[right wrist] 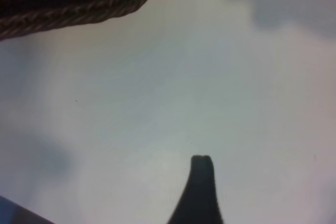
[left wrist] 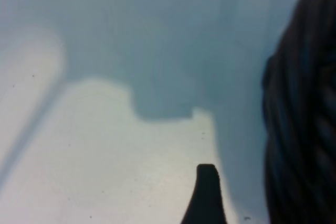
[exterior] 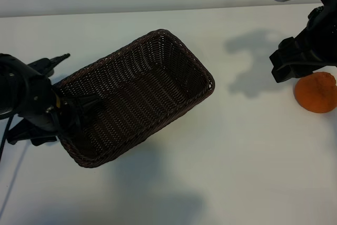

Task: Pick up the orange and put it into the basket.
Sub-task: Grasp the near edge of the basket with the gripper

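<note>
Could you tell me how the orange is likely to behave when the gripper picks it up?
The orange looks round, so a nudge may roll it across the table. Its matte skin probably gives fair grip. It seems small and likely light.

We see the dark brown wicker basket [exterior: 138, 96] lying empty and askew, its near corner at the left gripper [exterior: 79, 110]. The bumpy orange [exterior: 316, 93] rests just beside the right gripper [exterior: 287, 67].
</note>
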Controlling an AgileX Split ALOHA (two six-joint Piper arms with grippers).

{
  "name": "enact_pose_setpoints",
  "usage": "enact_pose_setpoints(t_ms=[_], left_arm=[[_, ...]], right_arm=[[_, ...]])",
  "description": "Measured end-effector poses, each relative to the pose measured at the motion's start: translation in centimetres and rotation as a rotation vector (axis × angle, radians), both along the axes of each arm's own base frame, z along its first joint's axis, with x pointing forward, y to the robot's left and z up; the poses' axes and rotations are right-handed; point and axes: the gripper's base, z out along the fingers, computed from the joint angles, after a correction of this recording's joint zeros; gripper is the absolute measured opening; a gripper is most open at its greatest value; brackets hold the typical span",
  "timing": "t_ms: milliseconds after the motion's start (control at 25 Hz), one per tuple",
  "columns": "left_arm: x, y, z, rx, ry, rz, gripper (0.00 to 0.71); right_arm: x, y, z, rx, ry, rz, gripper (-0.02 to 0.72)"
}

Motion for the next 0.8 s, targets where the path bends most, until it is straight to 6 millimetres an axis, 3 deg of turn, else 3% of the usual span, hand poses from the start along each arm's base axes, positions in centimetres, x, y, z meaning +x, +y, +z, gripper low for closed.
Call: enact_pose_setpoints(t_ms=[320,560,680,800], left_arm=[[0.6,-0.5,-2.3,-0.010,0.037,-0.002,0.596],[0.7,-0.5,-2.6,-0.013,0.035,-0.008,0.593],[0.8,-0.6,-2.6,-0.016,0.031,-0.004,0.547],[1.0,-0.6,-2.6,-0.032,0.006,0.005,0.443]], right_arm=[[0.0,0.0,0.0,0.001,-0.001,0.000,0.595],[0.0,0.0,0.0,0.002,-0.001,0.001,0.595],[0.0,0.0,0.0,0.003,-0.001,0.000,0.595],[0.0,0.0,0.0,0.003,-0.001,0.000,0.595]])
